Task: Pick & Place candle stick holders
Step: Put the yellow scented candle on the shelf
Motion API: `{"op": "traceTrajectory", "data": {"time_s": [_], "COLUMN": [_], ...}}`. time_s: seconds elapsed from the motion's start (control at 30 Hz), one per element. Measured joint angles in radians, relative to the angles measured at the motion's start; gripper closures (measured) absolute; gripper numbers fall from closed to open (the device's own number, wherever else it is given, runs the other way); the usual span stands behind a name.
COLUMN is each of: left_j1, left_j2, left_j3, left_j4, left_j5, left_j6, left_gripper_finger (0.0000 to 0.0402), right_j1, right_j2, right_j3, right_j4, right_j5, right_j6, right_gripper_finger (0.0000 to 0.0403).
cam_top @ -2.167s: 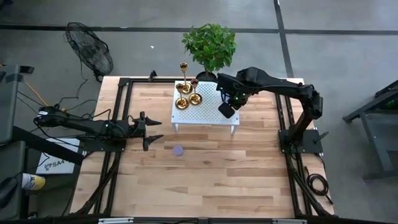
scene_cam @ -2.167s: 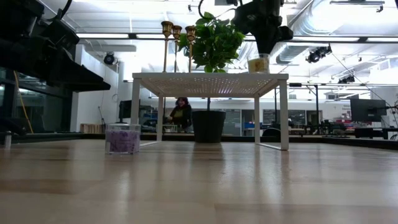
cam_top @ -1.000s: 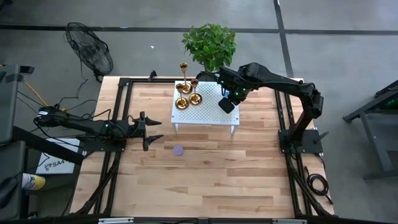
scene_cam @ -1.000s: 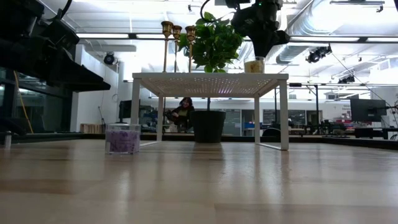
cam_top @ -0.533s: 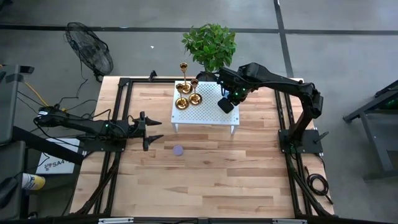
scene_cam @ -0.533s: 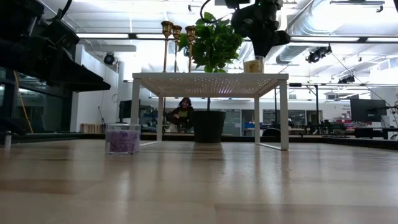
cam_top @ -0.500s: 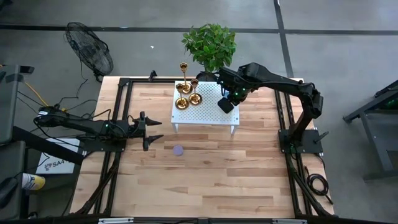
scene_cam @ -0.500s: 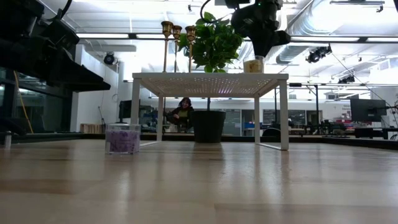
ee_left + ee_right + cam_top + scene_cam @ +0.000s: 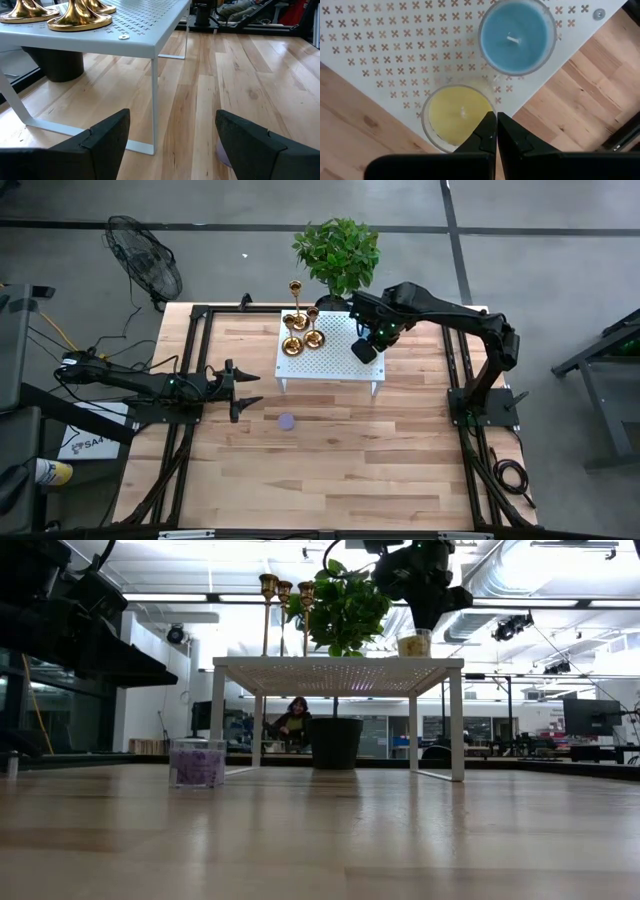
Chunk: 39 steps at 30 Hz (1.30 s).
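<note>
Well, the right gripper (image 9: 496, 131), fingers pressed together and empty, is barely drifting above the yellow candle (image 9: 454, 114) on the white rack (image 9: 330, 362), so no holder is being picked yet. Three candle stick holders (image 9: 298, 328) are standing at the rack's ten o'clock corner. Counting candles: yellow, blue (image 9: 516, 34), purple (image 9: 287, 421). The left gripper (image 9: 240, 388) is waiting, fingers spread, at nine o'clock.

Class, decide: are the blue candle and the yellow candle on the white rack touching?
Apart. The right wrist view shows a strip of white rack between the blue candle and the yellow candle.
</note>
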<state>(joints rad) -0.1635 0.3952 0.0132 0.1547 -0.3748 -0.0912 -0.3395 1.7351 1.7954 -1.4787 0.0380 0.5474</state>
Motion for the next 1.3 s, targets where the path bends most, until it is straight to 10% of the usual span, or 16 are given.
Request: {"op": "traceTrajectory", "data": {"time_s": [1.3], "left_j1": [0.0], "left_j2": [0.0], "left_j3": [0.0], "left_j4": [0.0], "left_j5": [0.0], "left_j6": [0.0], "left_gripper_finger": [0.011], "right_j1": [-0.022], "right_j2": [-0.033], "right_j3": [-0.089], "right_j4": [0.14], "right_j5": [0.012], "right_j6": [-0.051], "right_gripper_finger": [0.0403]}}
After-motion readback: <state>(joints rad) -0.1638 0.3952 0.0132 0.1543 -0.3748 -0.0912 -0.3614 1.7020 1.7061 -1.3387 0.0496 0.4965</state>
